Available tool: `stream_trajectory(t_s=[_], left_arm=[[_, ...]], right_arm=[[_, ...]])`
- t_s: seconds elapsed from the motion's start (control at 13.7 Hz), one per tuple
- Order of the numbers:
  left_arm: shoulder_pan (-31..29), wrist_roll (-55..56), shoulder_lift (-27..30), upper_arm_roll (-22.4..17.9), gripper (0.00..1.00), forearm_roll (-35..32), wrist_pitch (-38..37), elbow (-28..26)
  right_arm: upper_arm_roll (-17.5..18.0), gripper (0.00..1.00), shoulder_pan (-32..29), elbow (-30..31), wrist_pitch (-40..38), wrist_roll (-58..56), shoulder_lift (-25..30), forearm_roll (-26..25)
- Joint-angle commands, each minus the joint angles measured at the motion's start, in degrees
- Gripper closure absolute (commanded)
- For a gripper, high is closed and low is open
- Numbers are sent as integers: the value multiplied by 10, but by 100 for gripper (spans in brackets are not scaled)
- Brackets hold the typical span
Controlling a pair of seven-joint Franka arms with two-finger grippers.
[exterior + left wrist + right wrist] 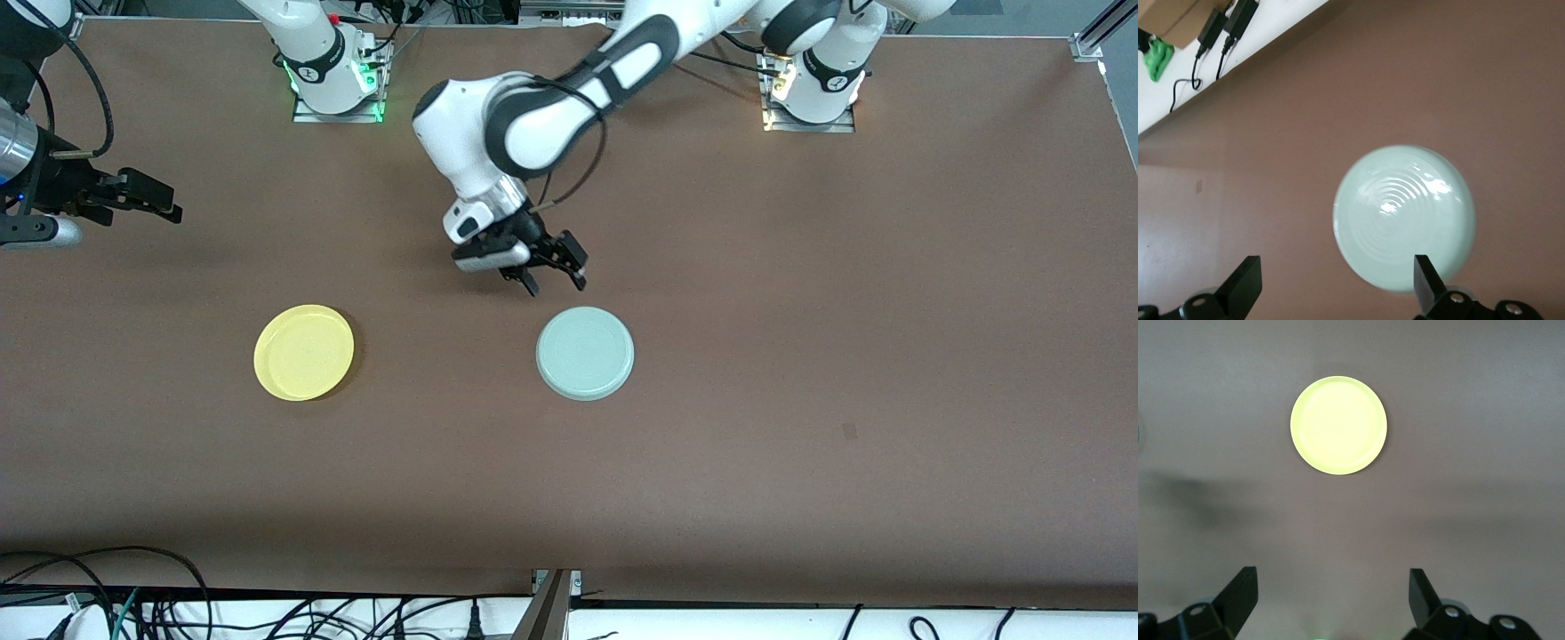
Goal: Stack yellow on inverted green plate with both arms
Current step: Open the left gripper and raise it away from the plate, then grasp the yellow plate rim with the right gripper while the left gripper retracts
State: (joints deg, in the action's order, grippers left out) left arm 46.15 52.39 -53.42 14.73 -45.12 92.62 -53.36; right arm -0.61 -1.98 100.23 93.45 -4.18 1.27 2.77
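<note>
The left gripper hovers just beside the green plate, fingers spread wide, holding nothing. The right gripper waits open and empty, well apart from the yellow plate.

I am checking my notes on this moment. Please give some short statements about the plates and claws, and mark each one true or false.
1. The yellow plate lies on top of the green plate. False: they lie apart on the table.
2. The green plate lies upside down. True.
3. The left claw grips the green plate. False: it is open, above the table beside the plate's edge.
4. The right claw is open and holds nothing. True.
5. The yellow plate lies toward the right arm's end of the table. True.
</note>
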Motion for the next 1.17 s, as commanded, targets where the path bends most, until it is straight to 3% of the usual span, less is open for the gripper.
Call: stream_trajectory(t_s=[0.0, 0.22, 0.37, 0.8, 0.95, 1.1], left_arm=[[-65, -93, 52, 7, 0, 68, -3, -8], [-129, -167, 93, -1, 0, 142, 19, -16], [-181, -234, 114, -2, 0, 185, 22, -18], [-371, -415, 219, -3, 0, 320, 23, -100], [-419, -455, 247, -9, 0, 337, 20, -120], [-451, -481, 272, -28, 0, 362, 20, -144]], right_arm=[[3, 0, -2, -7, -8, 9, 0, 9], [3, 0, 0, -7, 4, 8, -17, 9], [4, 0, 2, -6, 29, 9, -64, 10], [-11, 0, -12, 6, 243, 3, -217, -13], [-14, 1, -13, 13, 330, 8, -273, -11], [-14, 15, -18, 27, 393, 8, -316, -8]])
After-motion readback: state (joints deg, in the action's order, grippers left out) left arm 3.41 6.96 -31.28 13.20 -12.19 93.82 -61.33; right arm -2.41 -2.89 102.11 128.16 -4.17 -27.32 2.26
